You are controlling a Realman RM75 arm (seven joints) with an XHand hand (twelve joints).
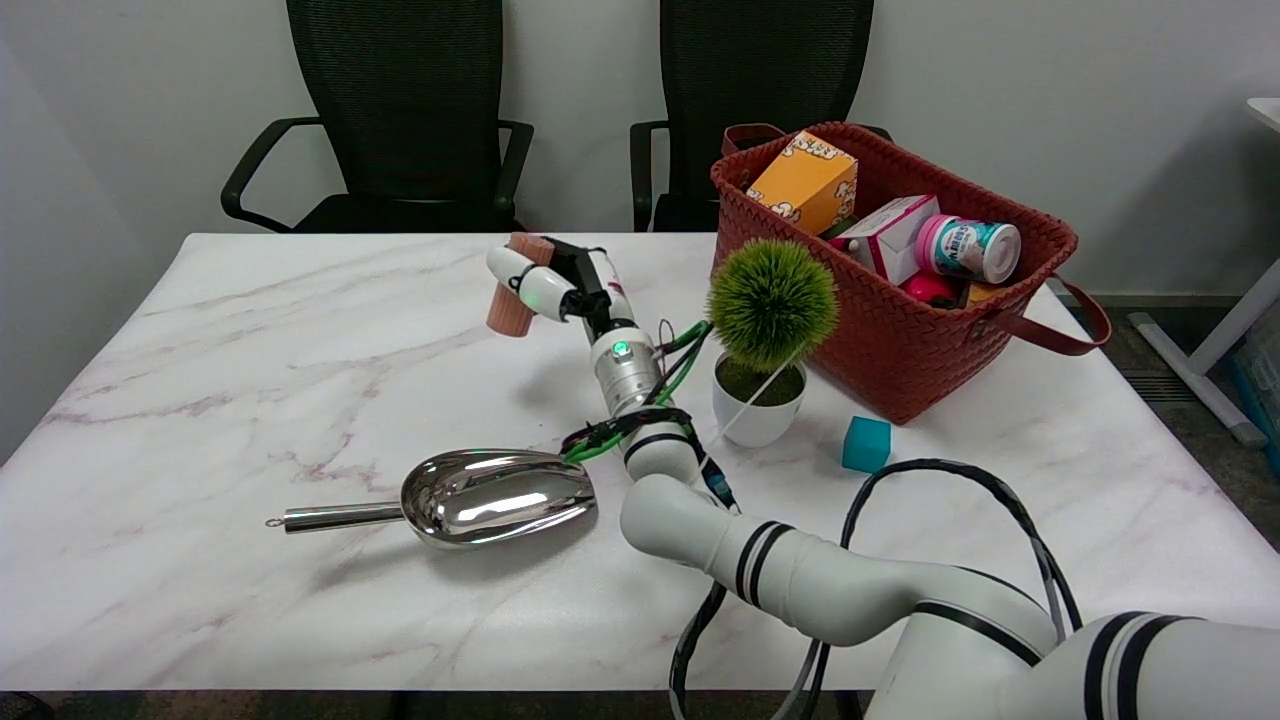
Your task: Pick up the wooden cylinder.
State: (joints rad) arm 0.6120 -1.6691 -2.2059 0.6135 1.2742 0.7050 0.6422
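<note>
Between the fingers of the right hand [548,283] stands the wooden cylinder [517,290], grasped near its middle. Its long axis is almost upright, a little tilted, with the upper end leaning toward the far side of the table [200,400] and the lower end pointing down to the marble top. The lower end does not touch the table but hangs clear above it. To the left of the hand and in front of it, the table surface is open up to the left edge. The far edge of the table is near, just behind the hand. Nearer to the robot than the hand lies a metal scoop [470,497]. To the right of the hand stand a small green plant in a white pot [765,345], a red woven basket [900,370] and a teal cube [866,443].
</note>
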